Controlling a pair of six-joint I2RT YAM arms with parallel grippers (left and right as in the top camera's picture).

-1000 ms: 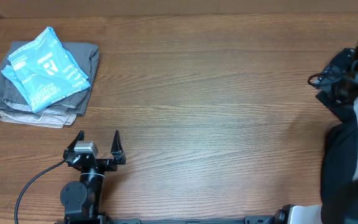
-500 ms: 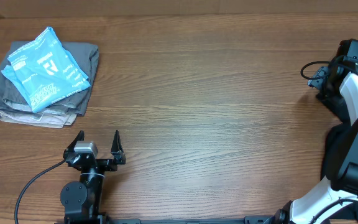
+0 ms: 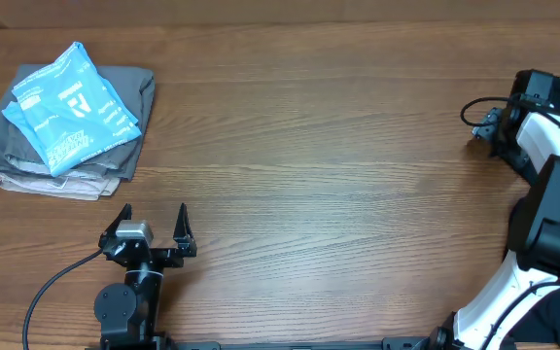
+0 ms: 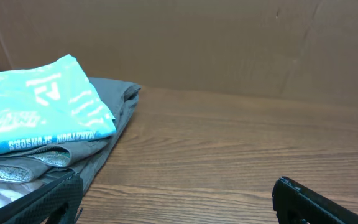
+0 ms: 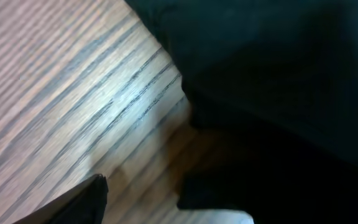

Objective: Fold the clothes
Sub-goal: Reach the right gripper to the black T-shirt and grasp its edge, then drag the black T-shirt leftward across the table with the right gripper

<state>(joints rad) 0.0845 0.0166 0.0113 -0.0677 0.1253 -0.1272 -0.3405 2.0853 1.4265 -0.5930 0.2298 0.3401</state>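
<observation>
The step in hand seems to be the fetching of a shirt, so the folding itself is not yet begun. The right claw point(image 5: 143, 200) is at the right border of the worktop point(image 3: 319, 146), and the black T-shirt point(image 5: 278, 74) lies directly in front of it and above it in the wrist view, very close. Only one dark finger point(image 5: 73, 202) shows clearly at the lower left. The other side is lost in the dark cloth, so I cannot tell how wide this claw is or whether it has hold of the fabric. The left claw point(image 3: 154, 214) is wide open with nothing between its fingers, held well above the table on the near side. The pile of folded clothes point(image 3: 66, 126), with a light-blue one on top, lies ahead of it and to its left. I judge that the next move calls for a sure pinch on the edge of the shirt, which runs slanting across the wood just beside the right claw. Then comes a pull toward the middle. Between the two claws there is a wide stretch of bare wood, enough to spread the shirt flat, well apart from the pile.
</observation>
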